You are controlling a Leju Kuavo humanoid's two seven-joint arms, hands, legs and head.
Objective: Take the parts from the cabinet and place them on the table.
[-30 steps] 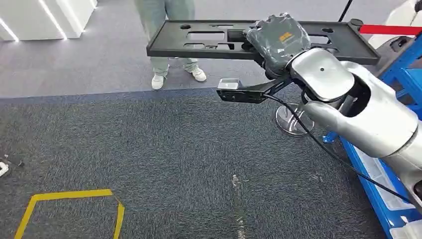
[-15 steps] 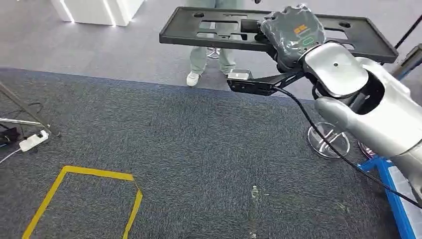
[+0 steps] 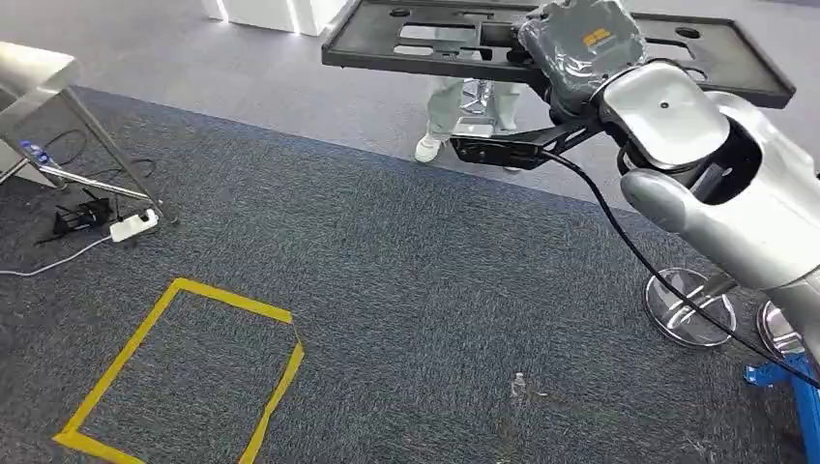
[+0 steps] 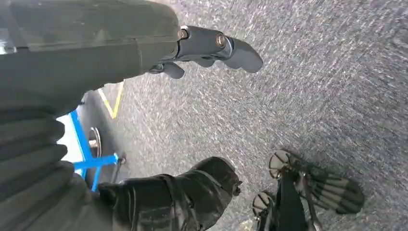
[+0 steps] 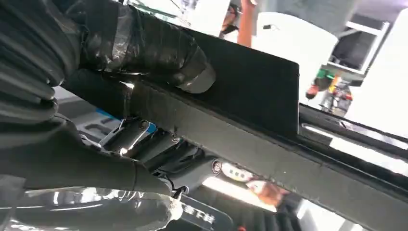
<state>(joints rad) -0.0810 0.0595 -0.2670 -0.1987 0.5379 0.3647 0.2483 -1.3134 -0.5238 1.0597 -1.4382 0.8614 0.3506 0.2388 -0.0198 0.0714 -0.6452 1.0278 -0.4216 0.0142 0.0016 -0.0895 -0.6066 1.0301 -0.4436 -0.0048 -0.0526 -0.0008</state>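
Grey carpet (image 3: pixel 387 290) below; right hand (image 3: pixel 580 43) clamps the black slotted panel (image 3: pixel 425 43) mid-edge, held flat and high for carrying to the counter (image 3: pixel 34 72). Left hand (image 4: pixel 144 53) hangs spread, empty.

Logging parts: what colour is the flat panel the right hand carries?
Black, clearest in the head view.

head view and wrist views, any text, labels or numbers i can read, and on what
Nothing is legible.
Orange mark on the glove of the right hand, which grips the black part: too small to read.
Pale printing on a dark piece under that hand in the right wrist view: blurred, unreadable.
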